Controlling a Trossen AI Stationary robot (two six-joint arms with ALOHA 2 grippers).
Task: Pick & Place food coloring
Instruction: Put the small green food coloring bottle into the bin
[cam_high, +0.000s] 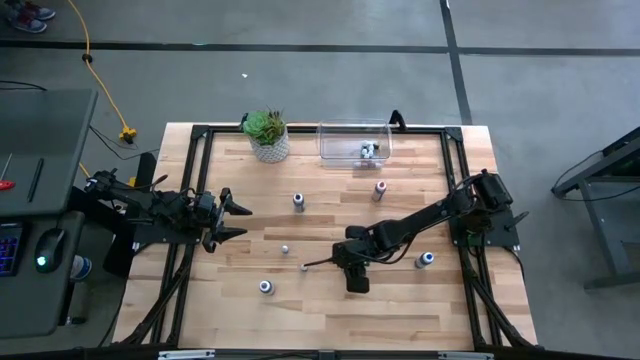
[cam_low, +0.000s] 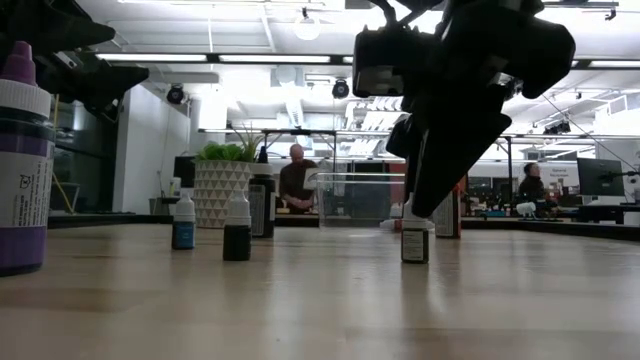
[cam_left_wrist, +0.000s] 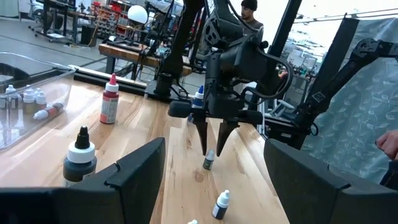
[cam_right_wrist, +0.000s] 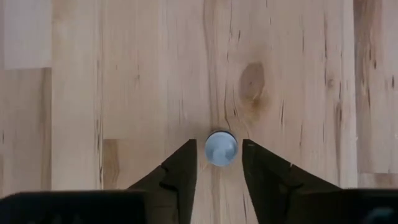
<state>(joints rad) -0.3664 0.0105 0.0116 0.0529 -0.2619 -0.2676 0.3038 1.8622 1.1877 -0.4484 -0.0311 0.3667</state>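
Observation:
Food coloring bottles stand scattered on the wooden table (cam_high: 330, 320). One tiny bottle with a pale round cap (cam_right_wrist: 221, 148) stands upright between the fingers of my right gripper (cam_right_wrist: 219, 158), which slants down at it from the table's right. A thin strip of wood shows between the cap and each fingertip. The same bottle (cam_left_wrist: 209, 160) shows under that gripper (cam_left_wrist: 211, 146) in the left wrist view, and in the low view (cam_low: 415, 240). My left gripper (cam_high: 236, 220) waits open at the table's left, level and above the table.
A clear bin (cam_high: 355, 128) at the far edge holds several small bottles (cam_high: 368, 150). A potted plant (cam_high: 267, 133) stands left of it. Other bottles stand loose: a dark-topped one (cam_high: 298, 201), a red one (cam_high: 380, 189), a blue one, a purple one, and two tiny ones (cam_high: 285, 248).

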